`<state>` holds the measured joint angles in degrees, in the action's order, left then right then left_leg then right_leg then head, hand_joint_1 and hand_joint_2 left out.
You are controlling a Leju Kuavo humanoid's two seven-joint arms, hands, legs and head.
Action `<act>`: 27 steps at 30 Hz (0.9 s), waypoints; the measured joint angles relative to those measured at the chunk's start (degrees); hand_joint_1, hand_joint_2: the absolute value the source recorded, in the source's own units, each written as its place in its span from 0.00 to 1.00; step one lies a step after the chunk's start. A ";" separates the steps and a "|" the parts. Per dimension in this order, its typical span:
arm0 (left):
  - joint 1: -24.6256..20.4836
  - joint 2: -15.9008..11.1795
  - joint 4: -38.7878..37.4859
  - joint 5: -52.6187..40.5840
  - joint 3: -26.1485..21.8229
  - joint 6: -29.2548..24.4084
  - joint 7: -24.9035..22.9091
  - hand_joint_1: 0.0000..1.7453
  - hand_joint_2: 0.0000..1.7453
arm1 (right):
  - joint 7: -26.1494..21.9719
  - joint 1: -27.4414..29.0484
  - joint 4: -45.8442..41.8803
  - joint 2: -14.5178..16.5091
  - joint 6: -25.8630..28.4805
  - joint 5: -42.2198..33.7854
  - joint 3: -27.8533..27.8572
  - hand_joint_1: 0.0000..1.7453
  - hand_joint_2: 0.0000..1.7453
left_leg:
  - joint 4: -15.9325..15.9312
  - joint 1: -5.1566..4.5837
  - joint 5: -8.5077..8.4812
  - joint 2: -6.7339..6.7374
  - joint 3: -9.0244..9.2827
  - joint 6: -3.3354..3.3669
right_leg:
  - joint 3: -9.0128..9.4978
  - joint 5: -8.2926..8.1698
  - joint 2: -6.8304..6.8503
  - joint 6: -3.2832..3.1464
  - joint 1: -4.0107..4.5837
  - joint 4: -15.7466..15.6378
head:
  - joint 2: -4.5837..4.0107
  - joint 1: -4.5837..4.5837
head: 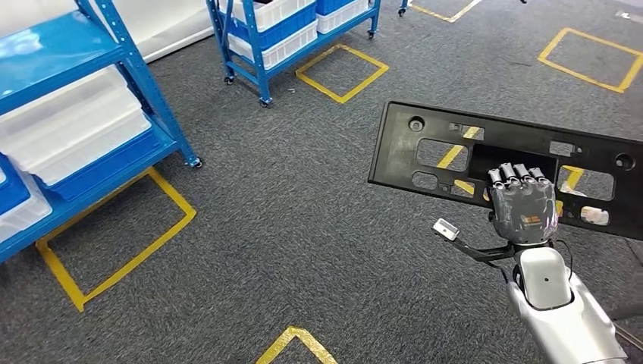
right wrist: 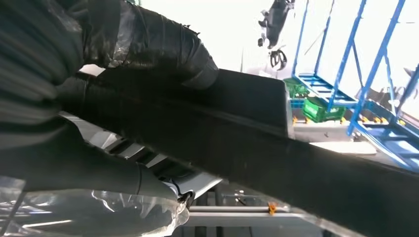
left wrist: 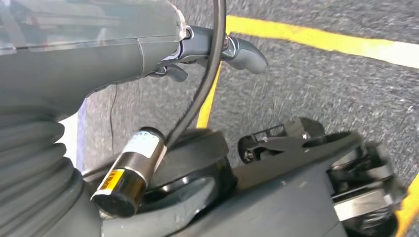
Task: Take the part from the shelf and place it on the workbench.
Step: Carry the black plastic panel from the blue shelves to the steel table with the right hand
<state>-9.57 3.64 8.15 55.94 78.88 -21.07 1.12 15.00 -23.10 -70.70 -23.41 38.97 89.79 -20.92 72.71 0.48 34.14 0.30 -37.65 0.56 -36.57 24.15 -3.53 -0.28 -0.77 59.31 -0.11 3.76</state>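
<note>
At the lower right of the head view, the silver right arm (head: 557,311) rises from the bottom edge and ends in the right hand (head: 522,203), whose dark fingers (head: 517,175) curl over the near edge of the part (head: 425,152), gripping it. The part is a long, flat black plastic panel with rectangular cut-outs and round holes; it is held clear above the carpet (head: 303,227) and stretches from the middle of the frame to the right edge. A small white tag (head: 446,229) sticks out on a dark stalk just left of the wrist. In the right wrist view the thumb (right wrist: 163,44) presses on the panel's dark edge (right wrist: 276,158), which runs across the frame.

In the left wrist view the left hand (left wrist: 217,52) hangs over grey carpet and yellow tape (left wrist: 316,39); a few curled fingers (left wrist: 247,54) show past the grey cover with nothing in them, but whether the whole hand is closed I cannot tell.

At the bottom centre and lower left of the head view, yellow tape outlines (head: 114,250) mark the carpet. Farther off, at the upper left, a blue shelf (head: 144,91) holds white bins (head: 76,129). At the top centre a second blue rack (head: 261,68) on wheels carries more white bins, with yellow squares (head: 341,72) beside it.
</note>
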 joint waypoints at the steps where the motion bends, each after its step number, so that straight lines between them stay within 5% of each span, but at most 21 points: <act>1: 0.02 0.03 0.00 0.09 0.04 -0.38 0.18 0.00 1.00 | -0.03 -0.29 0.21 0.00 0.00 0.00 -0.21 0.93 1.00 | -3.65 -0.01 -2.30 -0.92 1.66 0.33 | -0.02 -0.01 -0.86 0.02 0.03 0.15 | 0.00 0.00; 4: 0.21 0.07 0.00 0.63 0.09 -2.10 0.86 0.00 1.00 | 0.11 -1.31 0.67 -0.02 0.00 0.03 -0.84 0.93 1.00 | -12.24 0.07 -5.64 -5.35 5.29 1.18 | -0.71 -0.32 -3.18 0.64 -0.18 0.60 | 0.00 0.03; 5: 0.17 0.09 0.00 0.83 0.09 -2.57 0.96 0.00 1.00 | 0.23 -1.42 0.77 -0.07 0.00 0.04 -1.07 0.93 1.00 | -12.80 0.00 -5.50 -5.73 5.47 1.28 | -1.05 -0.58 -3.91 1.09 -0.38 0.53 | 0.00 0.03; 7: 0.08 0.28 0.00 1.14 0.09 -2.94 0.95 0.00 1.00 | 0.68 -1.27 0.87 -0.38 0.00 0.04 -1.62 0.93 1.00 | -13.62 -0.04 -5.96 -4.36 5.82 1.58 | -1.45 -1.13 -4.99 1.98 -0.71 0.13 | 0.00 0.02; 9: 0.18 0.42 -0.01 1.21 0.10 -2.96 0.59 0.00 1.00 | 1.58 -1.29 0.99 -0.95 0.00 0.04 -2.24 0.93 1.00 | -14.88 0.17 -6.73 -2.67 6.32 2.19 | -2.38 -0.16 -2.45 2.43 -0.42 1.58 | 0.00 0.25; 11: 0.52 0.35 -0.02 1.27 0.11 -2.90 0.02 0.00 1.00 | 2.53 -1.65 1.19 -1.28 0.00 0.04 -2.78 0.93 1.00 | -15.53 0.07 -7.06 -0.79 6.55 2.58 | -5.24 3.09 1.63 2.76 -0.26 7.50 | 0.00 0.51; 13: 0.80 0.27 -0.02 1.31 0.11 -2.81 -0.31 0.00 1.00 | 2.97 -1.62 1.40 -1.32 0.00 0.04 -3.25 0.93 1.00 | -15.50 -0.12 -6.96 1.07 6.49 2.65 | -8.10 5.51 3.03 3.23 -0.60 13.75 | 0.00 0.58; 14: 0.86 0.25 -0.02 1.31 0.11 -2.77 -0.38 0.00 1.00 | 3.04 -1.48 1.50 -1.33 0.00 0.04 -3.47 0.93 1.00 | -15.45 -0.16 -6.86 1.93 6.49 2.59 | -8.26 5.33 3.28 3.44 -0.80 14.44 | 0.00 0.58; 16: 0.86 0.26 -0.02 1.31 0.11 -2.67 -0.40 0.00 1.00 | 3.12 -1.40 1.65 -1.40 0.00 0.04 -3.79 0.93 1.00 | -15.17 -0.14 -6.49 3.48 6.57 2.27 | -5.09 2.40 4.39 3.73 -1.09 9.23 | 0.00 0.58; 19: 0.84 0.21 -0.04 1.30 0.11 -2.62 -0.40 0.00 1.00 | 3.19 -1.57 1.69 -1.55 0.00 0.04 -4.04 0.93 1.00 | -14.53 -0.47 -5.67 5.28 6.69 1.27 | -0.29 0.02 7.56 2.97 -0.54 0.64 | 0.00 0.56; 22: 0.88 0.19 -0.04 1.39 0.14 -2.61 -0.40 0.00 1.00 | 3.15 -1.58 1.74 -1.79 0.00 0.04 -4.11 0.93 1.00 | -14.52 -0.57 -5.19 6.67 6.98 0.20 | -0.39 0.08 6.25 1.60 -0.20 0.24 | 0.00 0.49; 24: 0.88 0.17 -0.04 1.58 0.15 -2.56 -0.34 0.00 1.00 | 2.80 -1.73 1.76 -1.98 0.00 0.04 -4.11 0.93 1.00 | -12.85 -0.29 -3.73 4.92 6.49 -0.31 | -0.30 -0.09 4.96 0.73 -0.37 -0.06 | 0.00 0.46; 27: 0.82 0.14 -0.04 2.08 0.15 -2.32 -0.22 0.00 1.00 | 1.59 -2.18 1.78 -1.82 0.00 0.04 -4.11 0.93 1.00 | -2.80 -0.02 1.28 0.88 1.77 -0.42 | -0.26 -0.20 2.97 -0.20 -0.15 -0.19 | 0.00 0.39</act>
<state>-8.74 3.78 8.11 58.02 79.03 -23.39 0.90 16.59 -25.28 -68.92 -25.23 38.97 89.83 -25.03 69.91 0.46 35.41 1.19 -35.88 0.15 -36.83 23.95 -0.56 -0.49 -0.92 59.12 -0.11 4.15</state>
